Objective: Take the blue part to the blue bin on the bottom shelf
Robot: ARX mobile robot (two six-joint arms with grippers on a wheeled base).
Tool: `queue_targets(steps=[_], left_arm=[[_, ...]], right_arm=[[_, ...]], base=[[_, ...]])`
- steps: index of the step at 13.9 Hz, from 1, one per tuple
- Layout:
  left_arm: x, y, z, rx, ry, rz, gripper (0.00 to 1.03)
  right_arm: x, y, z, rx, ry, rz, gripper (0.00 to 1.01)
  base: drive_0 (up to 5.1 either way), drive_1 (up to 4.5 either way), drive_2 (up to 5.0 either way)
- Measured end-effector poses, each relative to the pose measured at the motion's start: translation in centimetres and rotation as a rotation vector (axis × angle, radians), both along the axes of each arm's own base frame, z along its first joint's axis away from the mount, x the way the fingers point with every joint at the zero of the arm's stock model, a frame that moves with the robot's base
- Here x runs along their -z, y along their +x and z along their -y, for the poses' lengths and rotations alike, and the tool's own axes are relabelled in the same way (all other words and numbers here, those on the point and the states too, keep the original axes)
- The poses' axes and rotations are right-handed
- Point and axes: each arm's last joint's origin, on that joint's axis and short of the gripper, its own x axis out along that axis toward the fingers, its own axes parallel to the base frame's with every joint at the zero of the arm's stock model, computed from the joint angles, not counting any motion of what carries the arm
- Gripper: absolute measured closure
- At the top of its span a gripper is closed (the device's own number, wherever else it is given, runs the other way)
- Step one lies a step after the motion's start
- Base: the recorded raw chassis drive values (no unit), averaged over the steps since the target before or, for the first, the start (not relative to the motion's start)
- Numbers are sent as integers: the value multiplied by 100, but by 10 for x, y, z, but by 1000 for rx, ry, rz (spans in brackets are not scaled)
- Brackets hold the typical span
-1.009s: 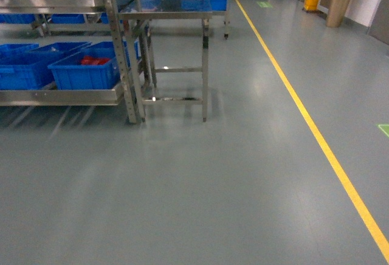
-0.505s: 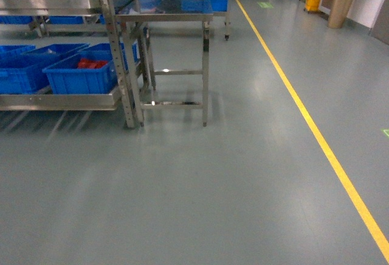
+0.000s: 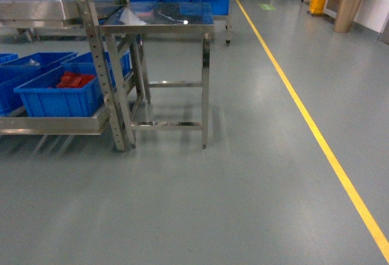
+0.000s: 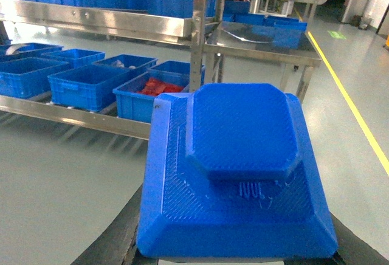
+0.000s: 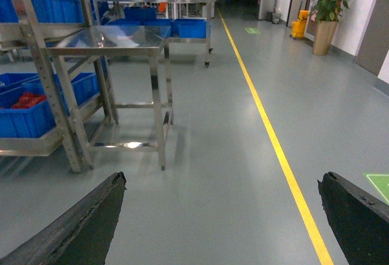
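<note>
Left tool closed on the blue part, carried broad face up so it rides stable in transit. Right tool wide open, empty, above bare floor. Bottom shelf lies ahead-left, well apart; nearest bin holds red pieces (probably not the target). Steel tabletop beside the rack.

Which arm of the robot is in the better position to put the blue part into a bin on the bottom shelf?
Left. Its fingers hold the blue part, and the bottom shelf with its blue bins lies on the left side. The right gripper is open and holds nothing.
</note>
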Motion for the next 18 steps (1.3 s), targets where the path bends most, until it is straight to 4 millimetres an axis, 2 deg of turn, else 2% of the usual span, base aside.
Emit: queue_targets(steps=[18], left_arm=[[0,0,0,0,-1,3,60]], right_arm=[[0,0,0,0,0,-5,3]], base=[[5,421,-412]])
